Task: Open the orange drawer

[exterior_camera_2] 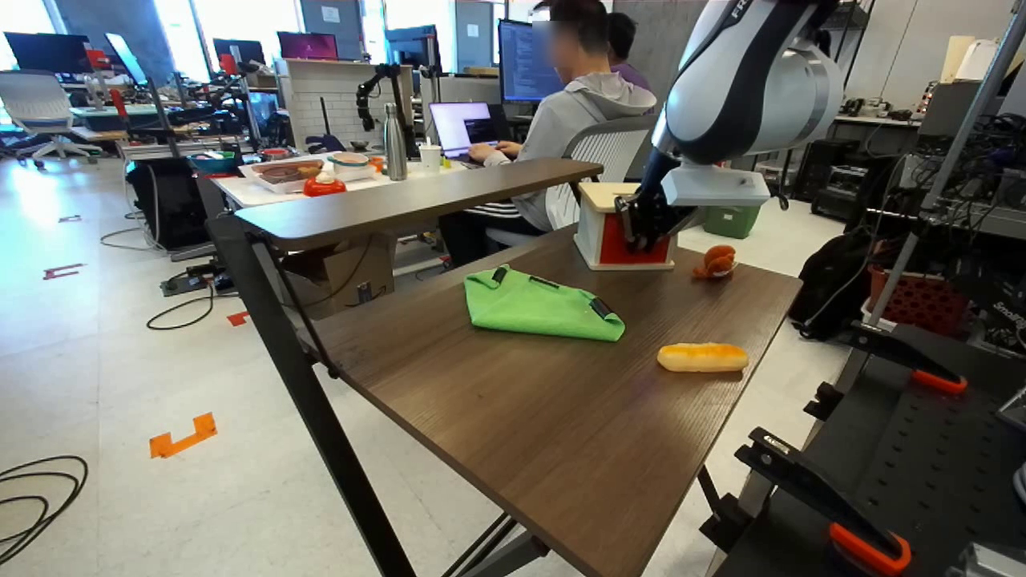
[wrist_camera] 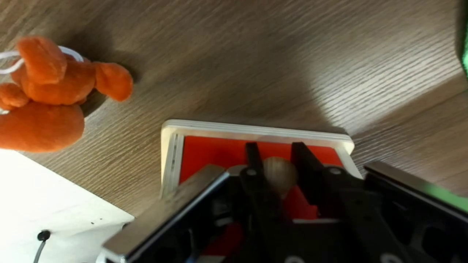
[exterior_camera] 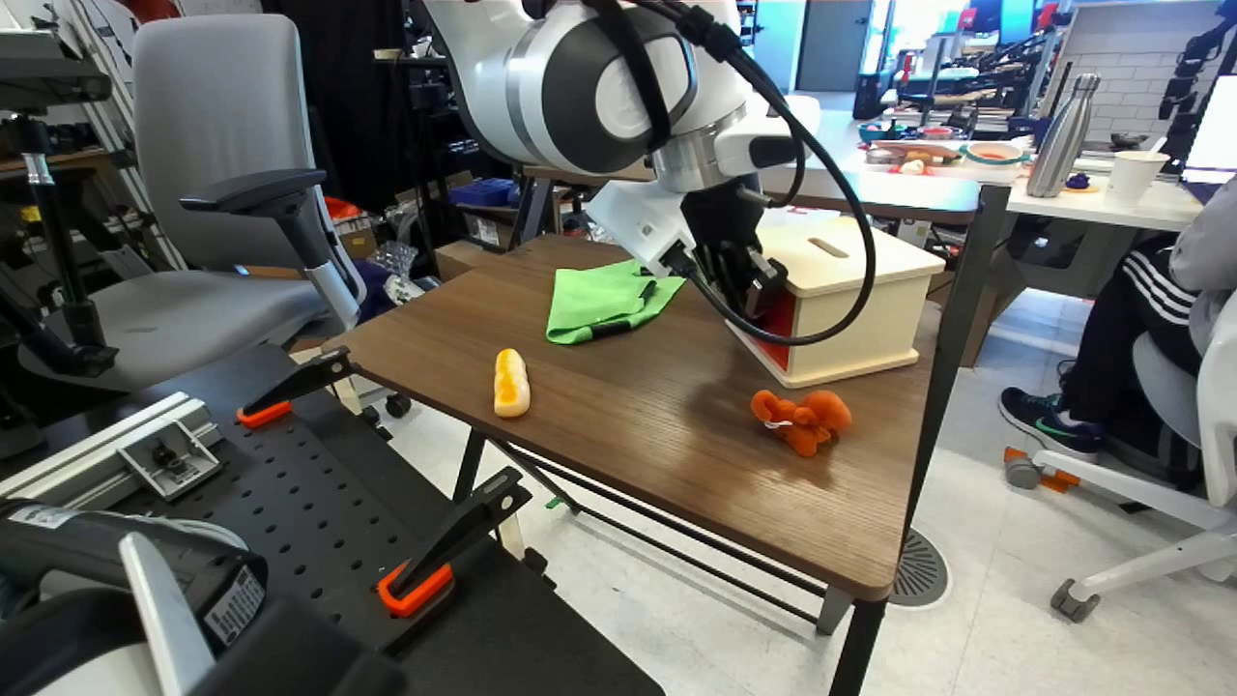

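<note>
Brown wood-grain worktop under the lot. Wooden box: pale tan, upright, slotted flat lid, base board jutting out slightly past its walls. Green cloth, black tabs on it, lies apart from the wooden box, out on its drawer side. Orange drawer: in the wooden box, front sitting inside the frame, looks closed. Front is flat, squarish, plain; colour reads more red than orange, solid, darker where shadowed. Pale wood edges border it at the sides, base board runs along below. Middle of the front partly covered by the pincer, which is at the wooden box's drawer face, fingers drawn in to a narrow gap. Orange plush toy, white loop of cord, near the wooden box, just off its front corner. Yellow bun-shaped item, cream along its sides, well apart from the wooden box, farther out than the cloth. Drawer's knob: round, light wood, blurred in the wrist view; pincer has hold of it, one finger each side, gap filled.
</note>
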Tool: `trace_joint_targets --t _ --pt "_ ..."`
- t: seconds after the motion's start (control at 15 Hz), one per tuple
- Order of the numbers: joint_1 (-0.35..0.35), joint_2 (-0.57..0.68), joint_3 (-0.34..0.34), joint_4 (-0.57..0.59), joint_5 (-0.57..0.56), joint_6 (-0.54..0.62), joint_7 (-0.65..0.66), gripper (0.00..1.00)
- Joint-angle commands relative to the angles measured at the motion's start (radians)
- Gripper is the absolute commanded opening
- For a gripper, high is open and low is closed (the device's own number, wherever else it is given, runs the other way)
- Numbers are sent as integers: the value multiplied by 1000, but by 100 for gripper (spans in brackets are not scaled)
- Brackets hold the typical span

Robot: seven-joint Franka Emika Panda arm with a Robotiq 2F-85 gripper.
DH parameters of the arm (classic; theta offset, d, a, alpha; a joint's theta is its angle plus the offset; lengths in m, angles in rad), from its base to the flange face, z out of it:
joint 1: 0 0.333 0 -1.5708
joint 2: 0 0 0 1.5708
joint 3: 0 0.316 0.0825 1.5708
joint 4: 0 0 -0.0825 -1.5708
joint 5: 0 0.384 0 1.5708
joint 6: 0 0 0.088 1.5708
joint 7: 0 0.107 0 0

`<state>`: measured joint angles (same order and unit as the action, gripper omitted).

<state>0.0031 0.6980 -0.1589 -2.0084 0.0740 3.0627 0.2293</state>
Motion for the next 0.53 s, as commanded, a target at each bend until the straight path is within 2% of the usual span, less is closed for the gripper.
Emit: trace_joint_targets --t 0.0,0.47 --pt "30 31 -34 7 15 11 12 7" --pt "80 22 -68 -53 4 47 11 7"
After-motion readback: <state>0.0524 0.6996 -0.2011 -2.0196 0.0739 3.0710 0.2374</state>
